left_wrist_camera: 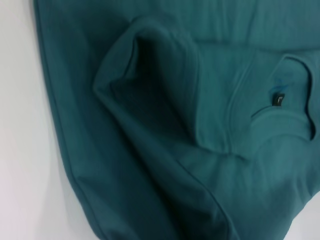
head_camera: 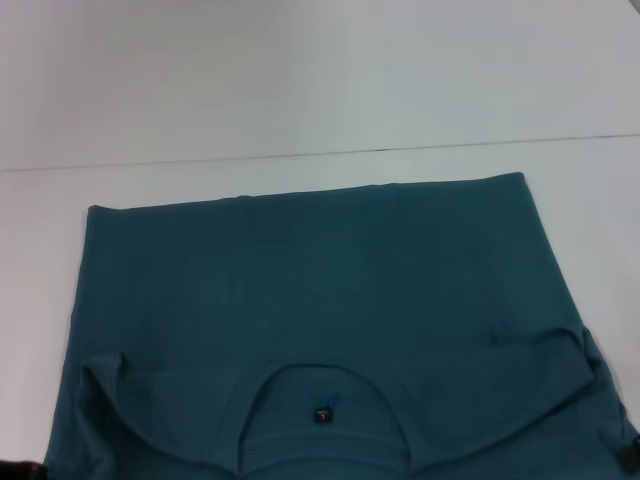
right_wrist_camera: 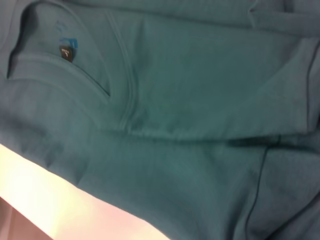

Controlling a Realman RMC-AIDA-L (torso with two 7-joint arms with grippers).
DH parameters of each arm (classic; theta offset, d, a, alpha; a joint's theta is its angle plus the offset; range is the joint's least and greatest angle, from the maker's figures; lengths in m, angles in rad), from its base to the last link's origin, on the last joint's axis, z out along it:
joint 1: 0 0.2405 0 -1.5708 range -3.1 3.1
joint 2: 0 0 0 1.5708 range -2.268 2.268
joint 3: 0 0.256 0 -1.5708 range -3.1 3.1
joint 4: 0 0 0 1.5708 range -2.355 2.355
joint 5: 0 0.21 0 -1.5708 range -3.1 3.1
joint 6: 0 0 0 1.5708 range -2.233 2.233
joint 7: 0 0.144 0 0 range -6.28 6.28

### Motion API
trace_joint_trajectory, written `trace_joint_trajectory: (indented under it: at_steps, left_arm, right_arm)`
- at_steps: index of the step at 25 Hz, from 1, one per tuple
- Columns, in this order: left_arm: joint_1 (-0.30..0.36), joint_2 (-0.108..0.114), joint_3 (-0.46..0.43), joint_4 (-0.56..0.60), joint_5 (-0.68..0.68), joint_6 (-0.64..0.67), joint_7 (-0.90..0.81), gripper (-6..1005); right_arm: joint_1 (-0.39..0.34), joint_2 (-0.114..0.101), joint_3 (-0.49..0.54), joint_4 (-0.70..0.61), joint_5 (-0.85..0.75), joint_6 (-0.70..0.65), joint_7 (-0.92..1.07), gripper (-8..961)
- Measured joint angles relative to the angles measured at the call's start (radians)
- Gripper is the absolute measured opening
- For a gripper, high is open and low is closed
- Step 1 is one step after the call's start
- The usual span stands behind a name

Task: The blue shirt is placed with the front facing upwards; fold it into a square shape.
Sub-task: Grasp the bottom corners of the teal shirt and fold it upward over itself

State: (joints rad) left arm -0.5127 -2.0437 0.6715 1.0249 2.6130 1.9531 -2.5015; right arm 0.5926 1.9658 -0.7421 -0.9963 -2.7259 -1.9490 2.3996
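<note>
The blue shirt (head_camera: 310, 270) lies on the white table with its near end held up by my grippers, hem at the far side and round neckline (head_camera: 320, 372) near me. A small dark label (head_camera: 322, 413) shows inside the collar; it also shows in the left wrist view (left_wrist_camera: 278, 99) and the right wrist view (right_wrist_camera: 66, 52). Small lettering shows on the label. The left sleeve (head_camera: 110, 380) and right sleeve (head_camera: 560, 350) are folded inward over the body. Only a dark sliver of my left gripper (head_camera: 18, 470) shows at the near left corner of the shirt. A sliver of my right gripper (head_camera: 630, 455) shows at the near right edge.
The white table (head_camera: 300, 80) stretches beyond the shirt's hem, with a thin seam line (head_camera: 400, 150) across it. Bare table shows beside the shirt in the left wrist view (left_wrist_camera: 25, 150). The table's near edge shows in the right wrist view (right_wrist_camera: 50, 190).
</note>
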Motion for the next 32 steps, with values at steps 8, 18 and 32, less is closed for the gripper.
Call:
trace_joint_trajectory:
  at_steps: [8, 18, 32]
  left_arm:
    - [-0.127, 0.07, -0.11, -0.061, -0.001, -0.03, -0.007, 57]
    - [-0.297, 0.121, -0.043, -0.17, 0.048, -0.231, -0.121, 57]
    - [-0.38, 0.111, 0.112, -0.267, 0.062, -0.581, -0.223, 56]
  right_arm:
    - [0.048, -0.074, 0.127, 0.025, 0.106, 0.085, 0.002, 42]
    - [0.13, -0.122, 0.167, 0.09, 0.133, 0.279, 0.081, 42]
    - [0.202, -0.089, 0.01, 0.114, 0.118, 0.599, 0.224, 46]
